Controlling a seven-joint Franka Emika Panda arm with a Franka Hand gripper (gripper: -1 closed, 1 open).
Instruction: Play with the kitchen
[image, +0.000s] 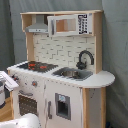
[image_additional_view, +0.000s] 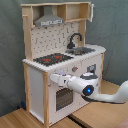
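Note:
The kitchen (image: 65, 87) is a white and light-wood toy unit with a pegboard back. On its top I see a black-red hob (image: 36, 65), a sink (image: 72, 74) and a black tap (image: 85, 57), with a grey hood (image: 37, 27) above. In the second exterior view my gripper (image_additional_view: 54, 78) is held against the kitchen (image_additional_view: 36, 85) front, just above the oven door (image_additional_view: 62, 97) and left of a knob (image_additional_view: 75, 69). Part of my white arm (image: 7, 81) shows at the first exterior view's left edge.
A grey curtain (image_additional_view: 112, 25) hangs behind the kitchen. The unit stands on a wooden floor (image_additional_view: 20, 120). My arm (image_additional_view: 100, 95) reaches in from the second exterior view's lower right. A microwave cabinet (image: 70, 24) fills the top shelf.

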